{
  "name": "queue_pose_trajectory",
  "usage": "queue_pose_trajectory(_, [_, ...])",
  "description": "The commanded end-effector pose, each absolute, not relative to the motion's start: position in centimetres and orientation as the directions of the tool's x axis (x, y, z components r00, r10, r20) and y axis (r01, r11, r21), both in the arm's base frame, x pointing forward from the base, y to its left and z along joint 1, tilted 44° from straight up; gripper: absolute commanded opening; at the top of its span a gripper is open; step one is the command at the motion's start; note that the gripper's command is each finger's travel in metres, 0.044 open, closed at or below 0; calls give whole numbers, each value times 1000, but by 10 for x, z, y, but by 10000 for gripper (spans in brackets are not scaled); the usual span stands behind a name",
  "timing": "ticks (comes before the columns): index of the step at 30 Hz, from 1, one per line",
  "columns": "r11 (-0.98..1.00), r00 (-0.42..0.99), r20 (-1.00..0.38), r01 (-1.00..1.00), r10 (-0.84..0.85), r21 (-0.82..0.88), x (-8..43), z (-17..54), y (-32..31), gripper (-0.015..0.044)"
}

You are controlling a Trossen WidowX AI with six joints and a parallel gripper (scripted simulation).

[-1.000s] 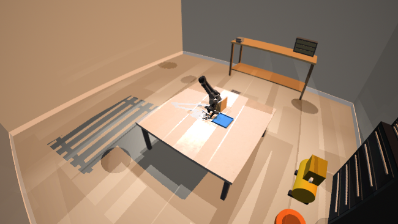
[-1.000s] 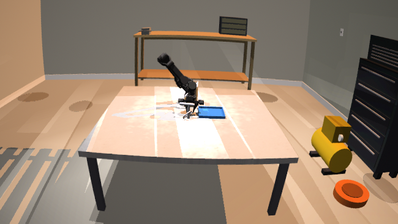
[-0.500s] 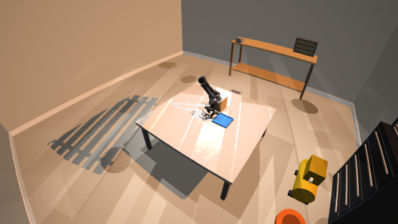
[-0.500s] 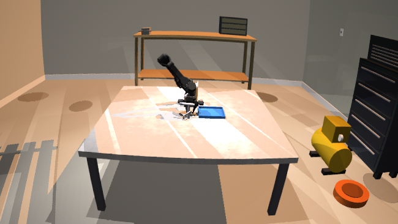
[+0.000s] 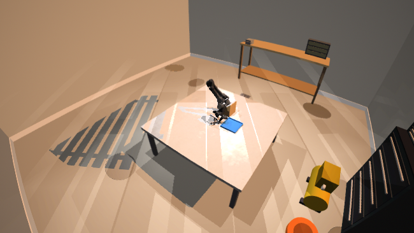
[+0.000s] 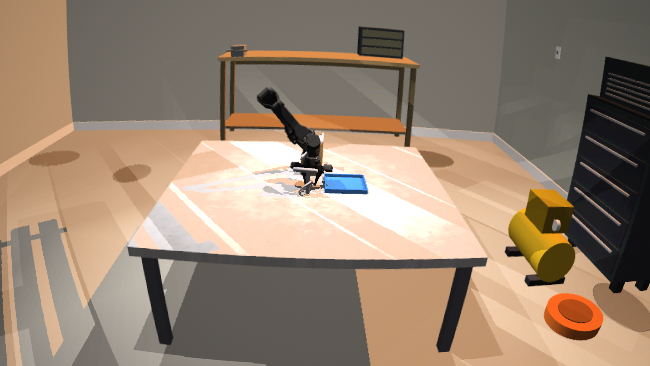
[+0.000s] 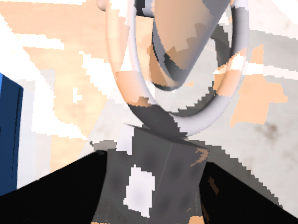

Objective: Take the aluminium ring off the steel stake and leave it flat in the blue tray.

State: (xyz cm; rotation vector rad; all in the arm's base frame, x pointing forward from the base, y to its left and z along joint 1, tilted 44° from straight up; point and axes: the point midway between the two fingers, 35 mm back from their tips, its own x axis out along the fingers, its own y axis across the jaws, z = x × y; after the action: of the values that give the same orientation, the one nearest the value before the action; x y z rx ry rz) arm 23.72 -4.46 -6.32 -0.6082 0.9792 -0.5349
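Around stake (image 7: 187,35) | gripper (image 5: 220,120) (image 6: 311,186) (image 7: 152,187) pinches ring's (image 7: 231,112) tab (image 7: 150,165) | step: freeing ring, seemingly | next: likely tilt and thread it past cross-bar

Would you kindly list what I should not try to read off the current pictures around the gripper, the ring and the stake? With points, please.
- Top end of the stake (image 7: 187,37): cut off by the upper edge of the wrist view.
- Far side of the ring (image 7: 239,45): also cut off by that edge.
- Inside of the blue tray (image 5: 232,125) (image 6: 345,183): outside the wrist view, which catches only the tray's wall.
- Ring's tab in the top and exterior views: too small to make out.
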Motion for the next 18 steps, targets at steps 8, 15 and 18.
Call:
queue_pose_trajectory(8, [715, 458, -595, 143, -661, -684, 238, -58, -39, 0])
queue_pose_trajectory(15, [715, 458, -595, 142, -660, -685, 238, -50, -32, 0])
queue_pose_trajectory(18, [715, 459, -595, 141, -660, -685, 238, -47, -30, 0])
